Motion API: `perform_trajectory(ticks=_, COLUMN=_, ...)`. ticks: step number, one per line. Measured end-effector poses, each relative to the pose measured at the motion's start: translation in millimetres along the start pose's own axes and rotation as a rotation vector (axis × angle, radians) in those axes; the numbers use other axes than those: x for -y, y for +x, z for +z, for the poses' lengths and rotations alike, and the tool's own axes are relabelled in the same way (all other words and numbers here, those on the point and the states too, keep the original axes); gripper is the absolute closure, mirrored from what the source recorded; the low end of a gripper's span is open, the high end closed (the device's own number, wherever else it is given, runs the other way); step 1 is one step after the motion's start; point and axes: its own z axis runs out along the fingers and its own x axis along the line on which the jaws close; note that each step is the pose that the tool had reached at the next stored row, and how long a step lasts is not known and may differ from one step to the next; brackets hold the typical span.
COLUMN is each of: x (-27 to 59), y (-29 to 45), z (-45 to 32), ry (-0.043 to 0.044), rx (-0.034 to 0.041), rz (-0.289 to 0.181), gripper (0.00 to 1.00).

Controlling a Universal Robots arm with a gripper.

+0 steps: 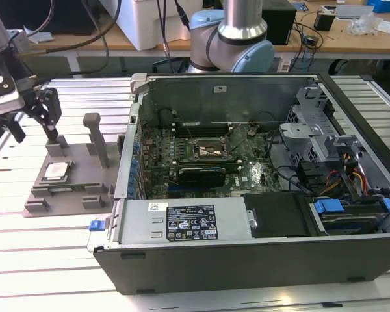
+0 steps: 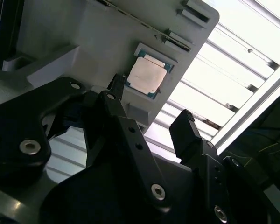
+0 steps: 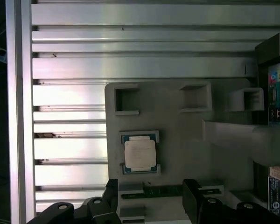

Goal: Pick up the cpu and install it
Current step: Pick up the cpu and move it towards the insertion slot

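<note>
cpu on fixture, slatted alu table

The cpu is a small, flat, square chip with a pale silver-grey metal top and a thin darker rim. It lies flat, metal face up, seated in a square recess of the grey fixture block. The block rests on the slatted tabletop at the exterior view's left, beside the open computer case. In both wrist views the cpu sits with its edges parallel to the recess walls.
</note>
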Motion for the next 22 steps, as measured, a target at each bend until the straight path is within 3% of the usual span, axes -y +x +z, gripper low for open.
perform_trajectory(ticks=10, x=-1.1, y=0.6, z=23.4, ry=0.0000, rx=0.0001, rz=0.000, gripper=0.34)
perform_trajectory(ticks=22, x=-1.5, y=1.2, z=42.0, ry=0.0000, rx=0.0000, rz=0.000, gripper=0.34)
